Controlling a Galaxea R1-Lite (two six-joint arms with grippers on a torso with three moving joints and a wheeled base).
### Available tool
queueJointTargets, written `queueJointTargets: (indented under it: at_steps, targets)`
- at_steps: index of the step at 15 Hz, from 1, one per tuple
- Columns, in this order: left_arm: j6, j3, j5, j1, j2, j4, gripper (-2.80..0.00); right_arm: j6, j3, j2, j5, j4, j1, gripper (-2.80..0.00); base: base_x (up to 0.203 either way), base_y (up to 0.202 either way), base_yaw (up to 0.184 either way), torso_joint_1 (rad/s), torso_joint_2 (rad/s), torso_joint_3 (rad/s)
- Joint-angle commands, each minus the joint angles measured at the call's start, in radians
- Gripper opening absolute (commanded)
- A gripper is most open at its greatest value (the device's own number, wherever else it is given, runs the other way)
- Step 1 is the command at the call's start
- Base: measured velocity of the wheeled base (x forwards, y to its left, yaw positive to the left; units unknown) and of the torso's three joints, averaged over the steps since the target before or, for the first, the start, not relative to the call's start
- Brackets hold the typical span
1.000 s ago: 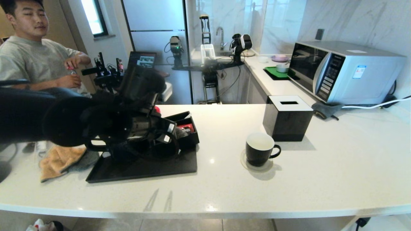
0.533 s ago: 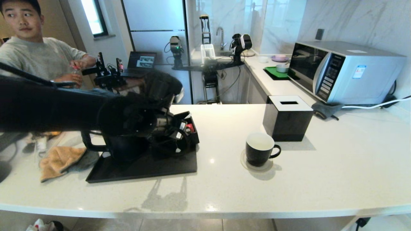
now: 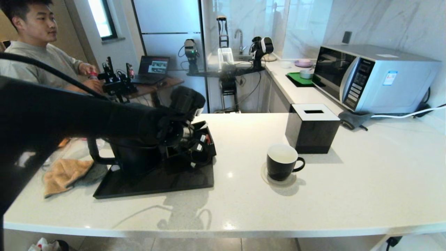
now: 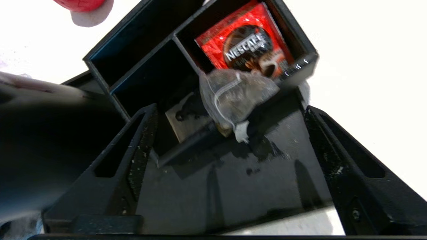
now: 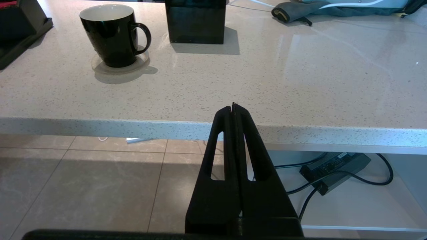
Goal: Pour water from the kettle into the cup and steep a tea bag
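While the left arm reaches over the tray, these are the points where the next move looks likely to fail.

Left pincer [image 4: 230,140]: spread wide and holding nothing, its tips on either side of the tea bag [image 4: 233,96]; seen from the head, it sits at about 9 o'clock from the cup [image 3: 281,162].
Tea bag: draped over the front wall of the divided black box [image 4: 140,66], half in and half out, with its white tag [image 4: 242,131] hanging toward the tray [image 3: 153,184].
Risk, missed pinch: the mesh is soft and thin, so closing too high would likely catch only air or the string.
Risk, wrong item: the red packet [image 4: 245,46] lies in the compartment just behind the bag; a reach too deep could nip it as well.
Risk, box shoved: a fingertip landing on the wall could push or tip the light box on the tray.
Risk, kettle: the kettle [image 3: 129,157] stands on the same tray, just beside the arm at the box's 9 o'clock; a sideways swing could knock it and spill water.
Risk, transfer: the cup is well apart on its coaster [image 3: 268,179], at the tray's 3 o'clock, so a weak grip might drop the bag on the surface [image 3: 313,202].
Right pincer [image 5: 233,110]: pressed together, parked below the surface edge, at roughly 5 o'clock from the cup.
Cup contents: whether water is already in it cannot be told.
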Motion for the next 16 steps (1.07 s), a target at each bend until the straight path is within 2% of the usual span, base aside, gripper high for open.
queueJointTargets:
  at_steps: [1, 16]
  targets:
    - [-0.001, -0.014, 0.003, 0.006, 0.029, 0.0, 0.0, -0.001, 0.0, 0.001, 0.0, 0.0, 0.0, -2.8, 0.0, 0.0, 0.0, 0.0, 0.0, 0.0]
    - [-0.045, -0.037, 0.002, 0.034, 0.071, -0.03, 0.0, -0.001, 0.0, 0.001, 0.0, 0.0, 0.0, -2.8, 0.0, 0.0, 0.0, 0.0, 0.0, 0.0]
